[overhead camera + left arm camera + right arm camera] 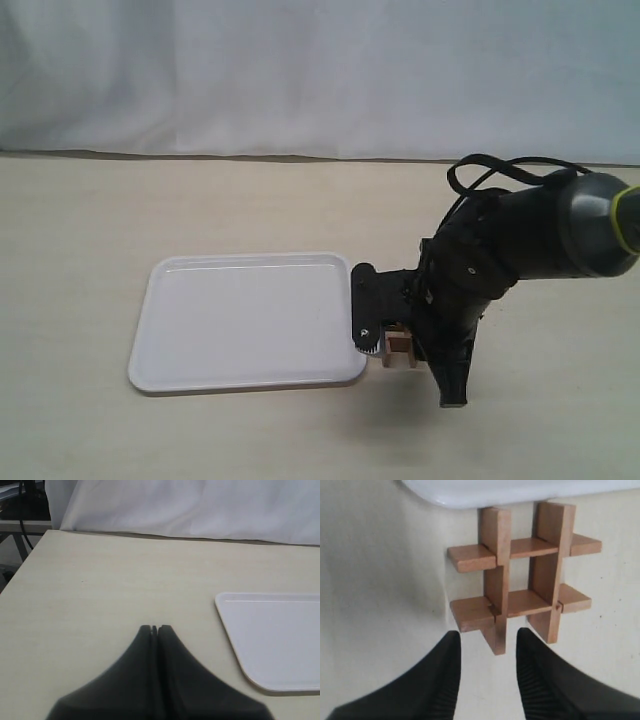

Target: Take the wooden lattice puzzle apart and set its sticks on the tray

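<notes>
Wooden puzzle (496, 575) just past R fingers (442, 680)

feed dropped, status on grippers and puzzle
Left gripper shut, empty. Right gripper open, lined up on one stick end. Wooden lattice puzzle whole, on table by tray edge. Tray bare, nothing in the way.

Looks like a robot lab or data-collection bench, not a home. Bare pale counter (250, 200), white cloth backdrop (300, 70) hung behind it, black robot arm (520, 240) trailing a loose cable (490, 158). Dark wiring (21, 515) past the counter's edge, possibly on a metal stand, blurry.
</notes>
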